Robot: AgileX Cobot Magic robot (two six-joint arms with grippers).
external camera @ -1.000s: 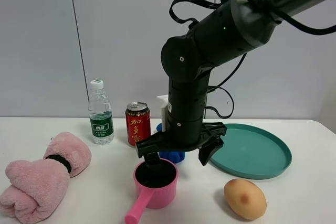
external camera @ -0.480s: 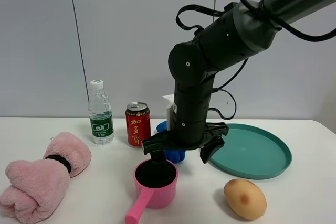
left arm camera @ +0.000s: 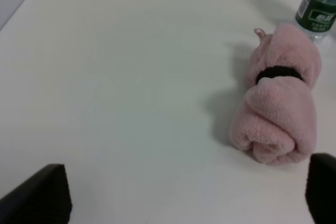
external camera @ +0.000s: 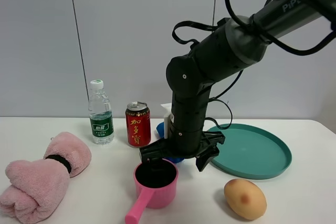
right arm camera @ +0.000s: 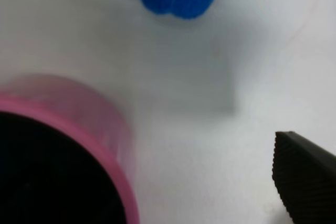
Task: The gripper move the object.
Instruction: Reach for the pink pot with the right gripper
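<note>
The pink toy saucepan [external camera: 156, 183] stands on the white table at front centre, dark inside, its handle [external camera: 137, 208] pointing to the front left. My right gripper [external camera: 176, 159] hangs just over its far rim, open. One finger is at the pan's dark inside; the other finger [external camera: 202, 158] is outside to the right. In the right wrist view the pan's pink rim [right arm camera: 118, 153] is close and one black fingertip [right arm camera: 304, 182] shows beside it. My left gripper [left arm camera: 184, 198] is open and empty over bare table.
A rolled pink towel [external camera: 42, 179] lies at the left, also in the left wrist view [left arm camera: 281, 114]. A water bottle [external camera: 101, 113] and a red can [external camera: 137, 124] stand behind. A blue object [external camera: 170, 155], a teal plate [external camera: 252, 150] and a potato [external camera: 244, 198] are at the right.
My right gripper has come down a little closer to the saucepan's rim and the arm above it has shifted. The saucepan has not moved.
</note>
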